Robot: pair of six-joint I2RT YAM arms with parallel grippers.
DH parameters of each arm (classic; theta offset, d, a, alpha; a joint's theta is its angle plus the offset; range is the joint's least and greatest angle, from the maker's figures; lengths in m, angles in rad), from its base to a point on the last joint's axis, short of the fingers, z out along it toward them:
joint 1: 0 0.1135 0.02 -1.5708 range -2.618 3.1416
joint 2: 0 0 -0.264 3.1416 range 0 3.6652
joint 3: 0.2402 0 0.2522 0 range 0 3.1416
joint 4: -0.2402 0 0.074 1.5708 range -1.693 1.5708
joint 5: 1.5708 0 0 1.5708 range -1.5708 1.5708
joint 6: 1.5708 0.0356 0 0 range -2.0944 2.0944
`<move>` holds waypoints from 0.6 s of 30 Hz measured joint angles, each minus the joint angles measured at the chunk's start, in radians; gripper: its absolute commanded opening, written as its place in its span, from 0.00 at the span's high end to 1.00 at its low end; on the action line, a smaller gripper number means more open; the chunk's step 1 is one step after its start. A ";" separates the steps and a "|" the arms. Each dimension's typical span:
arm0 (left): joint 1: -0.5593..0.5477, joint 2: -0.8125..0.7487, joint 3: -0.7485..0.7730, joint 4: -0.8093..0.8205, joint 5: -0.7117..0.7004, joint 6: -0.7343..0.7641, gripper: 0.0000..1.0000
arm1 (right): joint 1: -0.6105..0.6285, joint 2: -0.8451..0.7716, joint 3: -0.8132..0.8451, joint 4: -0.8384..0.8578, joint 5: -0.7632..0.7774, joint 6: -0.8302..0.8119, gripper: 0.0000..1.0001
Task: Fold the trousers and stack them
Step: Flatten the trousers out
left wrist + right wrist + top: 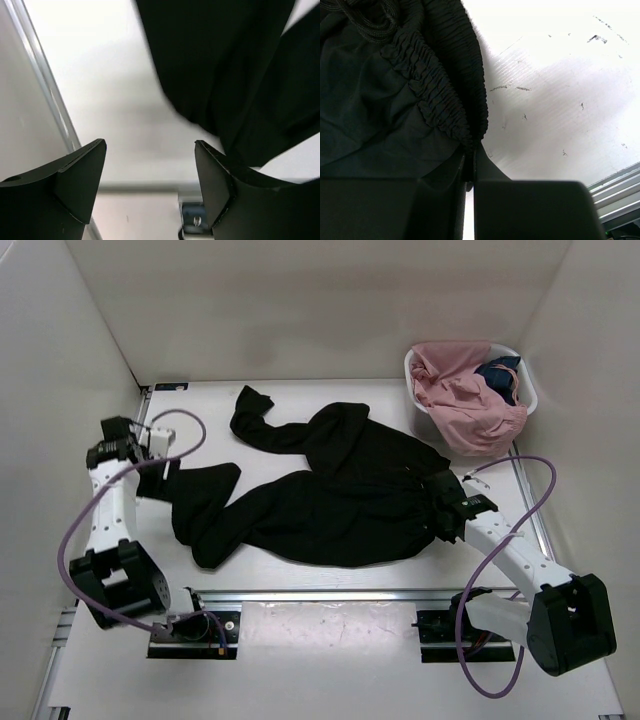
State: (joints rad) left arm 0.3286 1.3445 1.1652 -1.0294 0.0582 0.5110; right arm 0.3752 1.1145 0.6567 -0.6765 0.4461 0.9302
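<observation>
The black trousers (330, 490) lie spread across the middle of the table, waist at the right, one leg reaching to the back left, the other to the front left. My right gripper (447, 508) is shut on the gathered elastic waistband (445, 100) at the trousers' right edge; a drawstring shows at the top left of the right wrist view. My left gripper (160, 468) is open and empty, hovering beside the end of the front-left leg (225, 75), which shows at the upper right of the left wrist view.
A white basket (527, 388) at the back right holds a pink garment (465, 405) and a small dark blue garment (498, 375). White walls close in the left, back and right. A metal rail (330, 593) runs along the table's near edge.
</observation>
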 measured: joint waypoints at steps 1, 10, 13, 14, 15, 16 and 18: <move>-0.012 0.034 0.053 0.005 0.032 -0.007 0.19 | 0.000 0.000 0.000 0.001 0.000 0.000 1.00; -0.365 0.437 0.298 0.057 0.129 -0.084 0.11 | 0.000 0.000 -0.001 -0.002 0.003 0.001 1.00; -0.470 0.562 0.340 0.067 0.084 -0.102 0.11 | 0.000 0.000 -0.008 -0.003 0.005 0.001 1.00; -0.489 0.597 0.353 0.073 0.059 -0.109 0.13 | 0.000 0.000 -0.013 -0.003 0.005 0.001 1.00; -0.499 0.623 0.360 0.080 0.027 -0.117 0.19 | 0.000 0.000 -0.017 -0.005 0.005 0.002 1.00; -0.504 0.649 0.363 0.091 -0.019 -0.128 0.23 | 0.000 0.000 -0.020 -0.005 0.005 0.003 1.00; -0.499 0.689 0.368 0.101 -0.092 -0.138 0.29 | 0.000 0.000 -0.025 -0.005 0.005 0.005 1.00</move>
State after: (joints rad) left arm -0.1703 2.0331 1.5330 -0.9287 -0.0341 0.3729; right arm 0.3752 1.1145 0.6319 -0.6819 0.4511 0.9348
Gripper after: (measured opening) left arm 0.767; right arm 0.036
